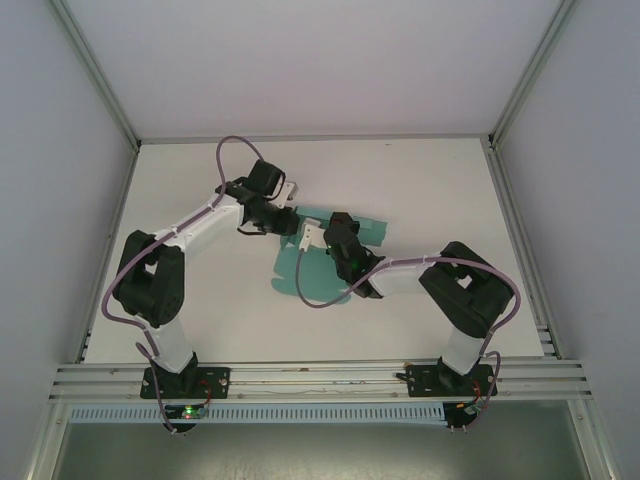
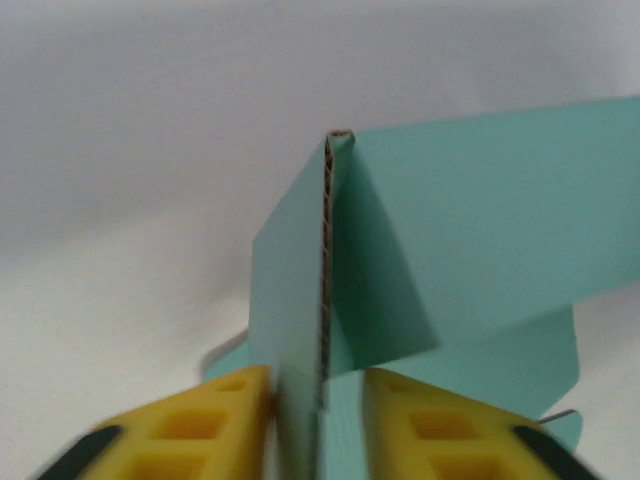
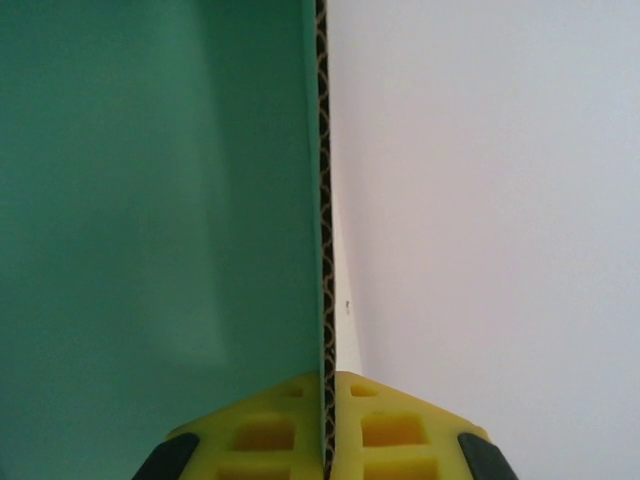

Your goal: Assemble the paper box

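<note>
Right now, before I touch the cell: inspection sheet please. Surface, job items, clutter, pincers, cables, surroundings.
Surface: white table, with the card lying mid-table.
Job's things: teal paper box, a mostly flat die-cut sheet; one raised flap shows its corrugated edge.
Clutter: nothing seen.
Grippers: left pincer open, straddling the raised flap; right pincer shut on a card edge of the paper box.
Cables: left arm's purple cable loops above the wrist; right arm's purple cable crosses over the sheet.
Surroundings: pale enclosure walls; aluminium rail along the near edge.
</note>
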Tool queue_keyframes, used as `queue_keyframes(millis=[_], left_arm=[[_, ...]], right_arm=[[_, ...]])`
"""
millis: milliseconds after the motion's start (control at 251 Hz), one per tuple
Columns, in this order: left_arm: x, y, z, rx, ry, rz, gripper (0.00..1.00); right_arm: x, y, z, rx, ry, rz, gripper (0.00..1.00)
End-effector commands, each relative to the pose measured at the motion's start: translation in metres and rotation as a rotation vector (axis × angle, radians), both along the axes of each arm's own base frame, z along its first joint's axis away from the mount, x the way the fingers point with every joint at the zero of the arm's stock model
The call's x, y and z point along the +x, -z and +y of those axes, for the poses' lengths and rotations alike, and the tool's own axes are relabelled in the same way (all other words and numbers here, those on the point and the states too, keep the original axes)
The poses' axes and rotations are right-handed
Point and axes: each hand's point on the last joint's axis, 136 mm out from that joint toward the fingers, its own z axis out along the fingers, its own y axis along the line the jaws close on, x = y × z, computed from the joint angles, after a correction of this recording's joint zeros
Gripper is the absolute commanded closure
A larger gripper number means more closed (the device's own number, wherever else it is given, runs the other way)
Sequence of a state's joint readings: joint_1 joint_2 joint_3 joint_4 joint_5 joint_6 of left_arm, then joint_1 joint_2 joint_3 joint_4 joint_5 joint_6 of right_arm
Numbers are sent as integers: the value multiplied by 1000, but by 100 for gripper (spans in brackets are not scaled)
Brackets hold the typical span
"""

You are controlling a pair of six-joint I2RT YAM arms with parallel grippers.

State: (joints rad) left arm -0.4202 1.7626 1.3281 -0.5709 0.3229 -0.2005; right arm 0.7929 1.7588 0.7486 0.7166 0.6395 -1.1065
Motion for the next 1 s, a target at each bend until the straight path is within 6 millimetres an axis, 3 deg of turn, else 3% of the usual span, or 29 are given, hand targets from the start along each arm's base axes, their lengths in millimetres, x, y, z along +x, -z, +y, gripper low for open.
queue_keyframes(millis=[0,52,152,275,403,503,718,778,858,998], left_arm=[[-10,-9,0,5,-7,-48,55],[-14,-7,6,10,-18,-49,49],[-21,-8,11,-7,-35,-56,23],[-26,-12,16,-12,-37,-83,19],[-24,1,30,38,-58,-74,20],[-16,11,37,49,-69,-71,28],[3,8,23,-3,-2,-148,54],[7,9,22,0,6,-164,68],[10,11,24,20,5,-176,100],[10,18,39,109,-7,-196,100]], right_arm=[[-5,-3,1,70,-95,-40,100],[-8,1,0,60,-132,-43,100],[-7,6,-3,53,-144,-31,100],[-7,1,-2,61,-150,-50,100],[-10,-3,0,77,-174,-48,100],[-13,-3,2,78,-193,-30,100],[-19,3,6,78,-228,24,100],[-20,6,5,67,-232,55,100],[-20,10,1,62,-227,91,100],[-17,16,-14,21,-187,155,97]])
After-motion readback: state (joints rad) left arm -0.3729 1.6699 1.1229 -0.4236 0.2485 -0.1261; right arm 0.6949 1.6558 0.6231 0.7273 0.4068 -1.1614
